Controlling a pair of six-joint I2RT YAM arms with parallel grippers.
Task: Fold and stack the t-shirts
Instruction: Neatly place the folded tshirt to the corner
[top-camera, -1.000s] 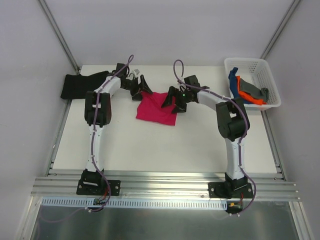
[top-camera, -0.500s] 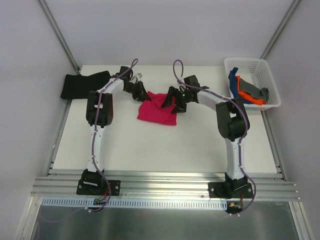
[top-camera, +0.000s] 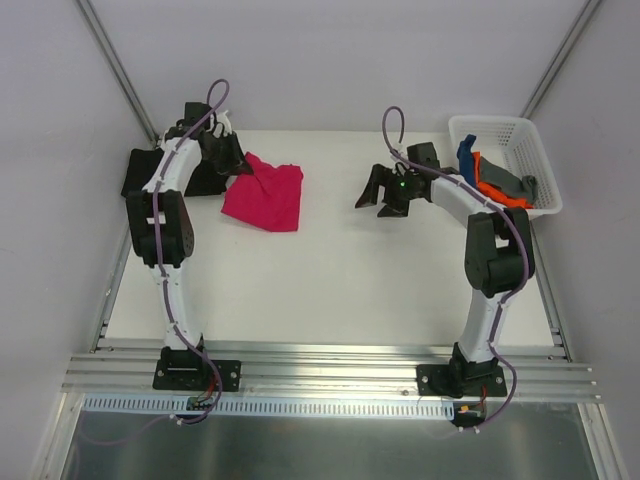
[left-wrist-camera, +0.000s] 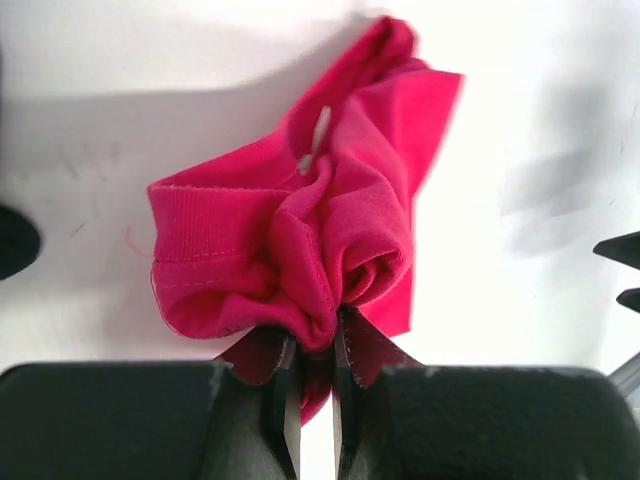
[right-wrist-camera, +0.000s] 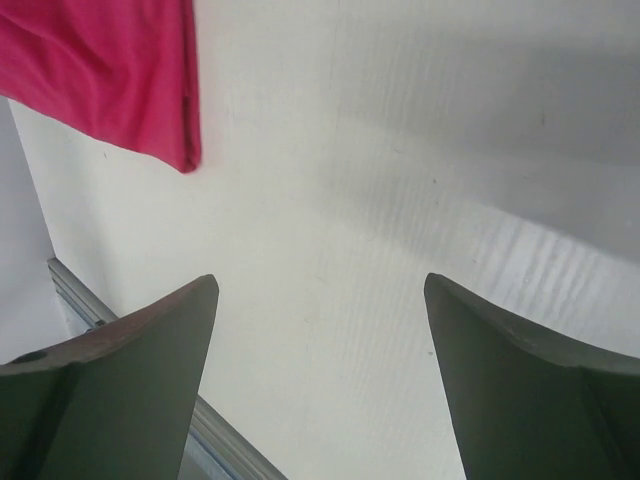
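Note:
The crimson-pink t-shirt (top-camera: 264, 197) lies folded and bunched at the table's back left; in the left wrist view the crimson-pink t-shirt (left-wrist-camera: 300, 240) shows a small white neck label. My left gripper (top-camera: 236, 163) is shut on its upper left edge, a fold of cloth pinched between the fingertips (left-wrist-camera: 285, 365). A black t-shirt (top-camera: 150, 172) lies just left of it, partly behind the left arm. My right gripper (top-camera: 378, 195) hangs open over bare table right of centre, its fingers (right-wrist-camera: 150, 340) holding nothing. Blue, orange and grey t-shirts (top-camera: 492, 182) are in the basket.
The white lattice basket (top-camera: 520, 135) stands at the back right corner. Metal rails run along the table's front edge (top-camera: 330, 365) and left side. Grey walls close off the back and sides.
My left gripper shut on the pink shirt and dragged it left toward the black shirt. My right gripper drew back from the shirt to the right, still open.

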